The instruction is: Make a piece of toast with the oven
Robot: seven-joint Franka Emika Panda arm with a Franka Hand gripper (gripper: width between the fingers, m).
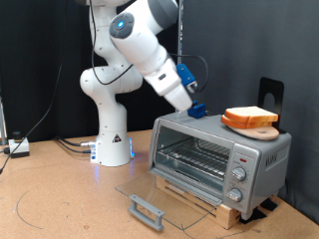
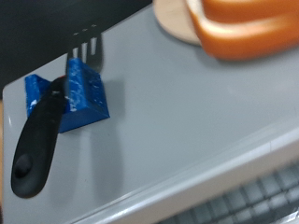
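Toast (image 1: 251,117) sits on a wooden board (image 1: 261,130) on the roof of your oven (image 1: 221,154), towards the exterior view's right; the glass door (image 1: 164,195) hangs fully open, its handle (image 1: 147,211) lowest, so the opening step looks done and the pick-up is in hand. Your gripper (image 1: 198,110) hovers over the roof's other end, near the toast but holding nothing (whether its fingers (image 2: 82,91) are apart, I cannot tell); grasping the slice will call for a careful approach from the side.
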